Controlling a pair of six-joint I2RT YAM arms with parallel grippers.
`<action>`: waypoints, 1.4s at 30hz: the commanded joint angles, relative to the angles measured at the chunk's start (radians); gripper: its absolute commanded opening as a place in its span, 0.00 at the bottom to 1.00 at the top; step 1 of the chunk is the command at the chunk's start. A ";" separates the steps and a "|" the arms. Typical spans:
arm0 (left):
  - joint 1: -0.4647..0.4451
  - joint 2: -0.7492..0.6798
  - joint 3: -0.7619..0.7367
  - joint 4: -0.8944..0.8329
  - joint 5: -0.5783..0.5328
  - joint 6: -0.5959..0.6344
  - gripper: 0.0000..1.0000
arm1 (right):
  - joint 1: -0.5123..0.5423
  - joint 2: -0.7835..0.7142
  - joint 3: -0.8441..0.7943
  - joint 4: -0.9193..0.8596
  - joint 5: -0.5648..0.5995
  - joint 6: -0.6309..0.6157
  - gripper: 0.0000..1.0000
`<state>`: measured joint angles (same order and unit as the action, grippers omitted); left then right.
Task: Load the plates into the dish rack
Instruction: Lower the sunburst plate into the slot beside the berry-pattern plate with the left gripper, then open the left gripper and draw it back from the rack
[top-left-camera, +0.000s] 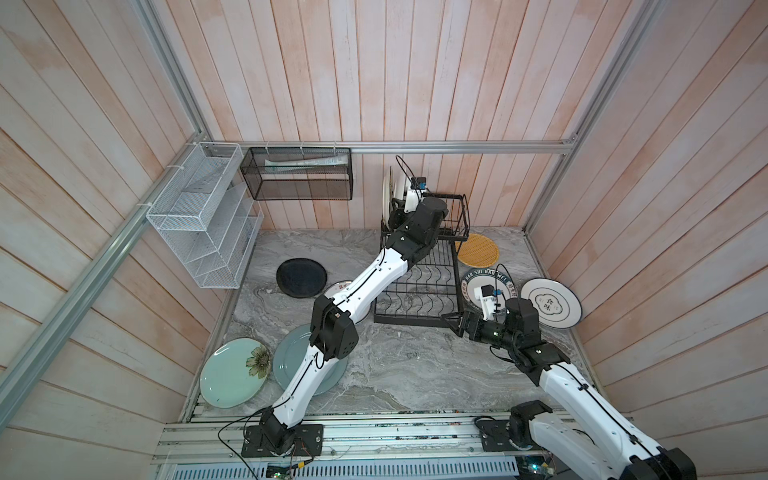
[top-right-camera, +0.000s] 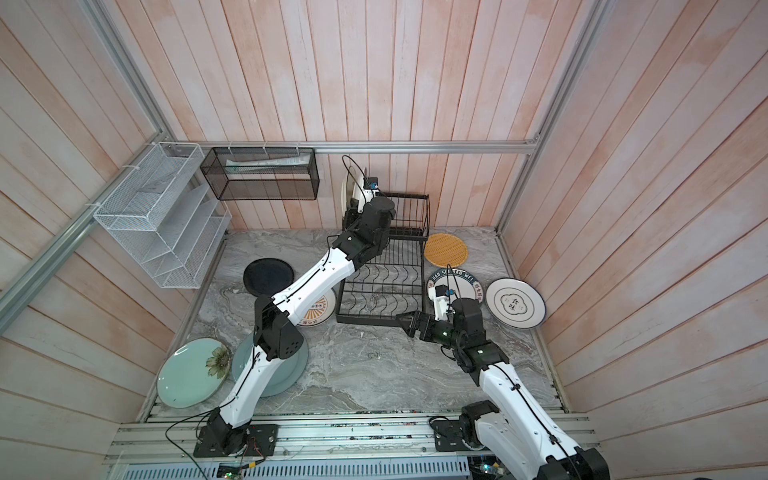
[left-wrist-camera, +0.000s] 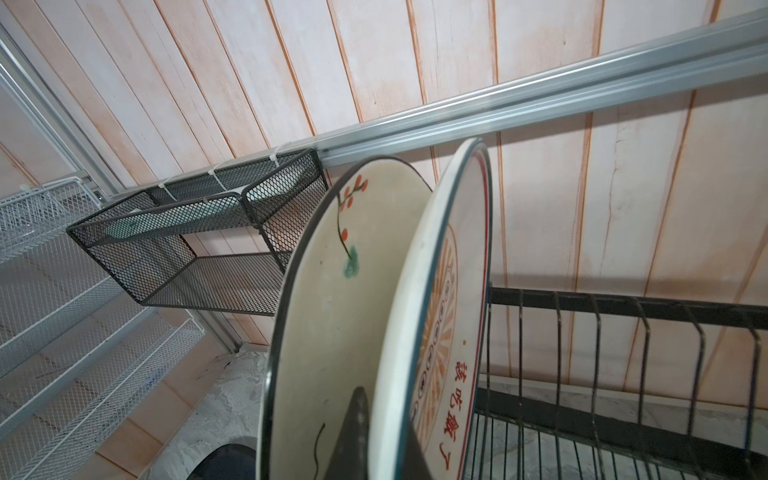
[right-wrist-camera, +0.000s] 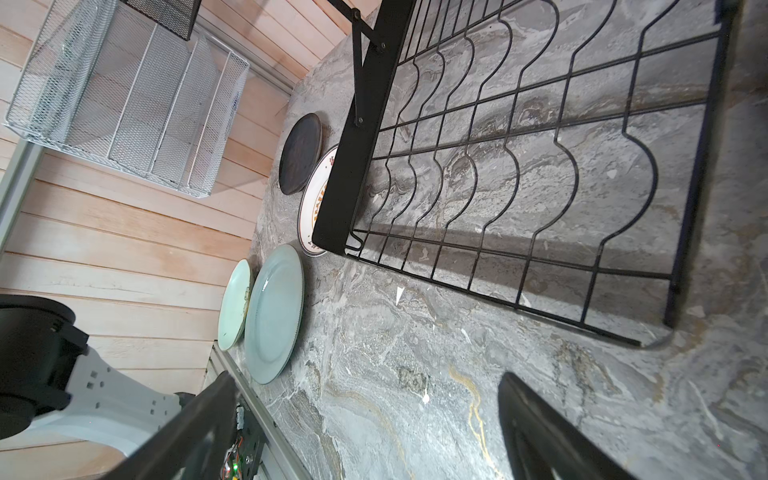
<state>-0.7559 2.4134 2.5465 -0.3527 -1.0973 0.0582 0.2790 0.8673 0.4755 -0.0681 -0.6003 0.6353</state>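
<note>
A grey marbled table (top-left-camera: 395, 365) sits inside pale plank walls. Nearest, well left of the dish rack (top-left-camera: 419, 286), a pale green plate (top-left-camera: 230, 374) and a grey-blue plate (top-left-camera: 291, 361) lie flat. The right hand (top-left-camera: 451, 321), fingers apart and holding nothing, is at the rack's near right corner. A dark-rimmed white plate (top-left-camera: 550, 303) lies right of the rack, a black plate (top-left-camera: 301, 277) left of it, and a woven yellow plate (top-left-camera: 478, 249) by its far right side. At the rack's far left end, the left hand (left-wrist-camera: 380, 436) is clamped on an upright sunburst plate (left-wrist-camera: 440, 316), beside a standing berry-painted plate (left-wrist-camera: 332, 311).
</note>
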 joint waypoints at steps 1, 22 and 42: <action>-0.004 -0.021 -0.005 -0.089 0.076 -0.080 0.12 | 0.005 -0.011 -0.006 -0.002 -0.006 0.000 0.98; -0.008 -0.172 -0.065 -0.077 0.122 -0.106 0.28 | 0.004 -0.012 0.024 -0.018 0.002 -0.003 0.98; -0.033 -0.332 -0.034 -0.120 0.273 -0.100 0.35 | -0.001 -0.022 0.104 -0.082 0.043 -0.038 0.98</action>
<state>-0.7876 2.1616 2.4966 -0.4576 -0.8902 -0.0315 0.2790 0.8555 0.5385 -0.1188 -0.5816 0.6250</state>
